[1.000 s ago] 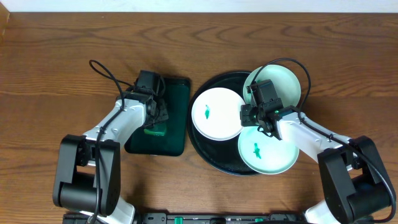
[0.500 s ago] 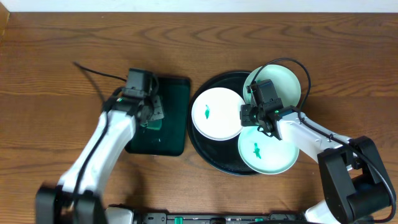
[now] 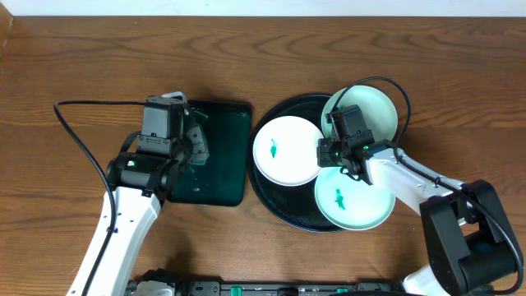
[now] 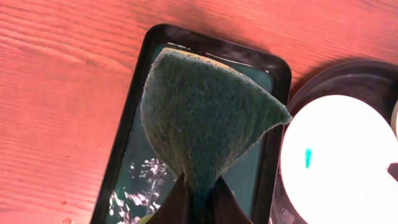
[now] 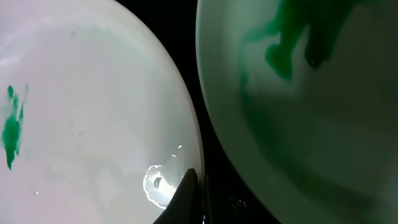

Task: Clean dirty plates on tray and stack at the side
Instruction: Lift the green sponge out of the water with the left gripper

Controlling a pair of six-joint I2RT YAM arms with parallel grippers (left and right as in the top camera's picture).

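Three plates lie on the round black tray (image 3: pixel 271 205): a white one at the left (image 3: pixel 288 152) with a green smear, a pale mint one at the back right (image 3: pixel 374 111), and a front one (image 3: pixel 357 201) with a green smear. My right gripper (image 3: pixel 338 162) is shut on the left plate's right rim; the right wrist view shows the finger (image 5: pixel 198 186) on that rim (image 5: pixel 93 112), with another plate (image 5: pixel 323 124) beside it. My left gripper (image 3: pixel 196 146) is shut on a dark green sponge (image 4: pixel 205 112) and holds it above the green rectangular tray (image 4: pixel 124 143).
The green rectangular tray (image 3: pixel 222 177) sits just left of the black tray, with wet streaks on its floor (image 4: pixel 149 180). The left arm's cable (image 3: pixel 82 123) loops over the table to the left. Bare wood lies at the back and far left.
My left gripper has lifted off the green tray with the sponge and moved left and up. The right gripper and the plates have not moved.
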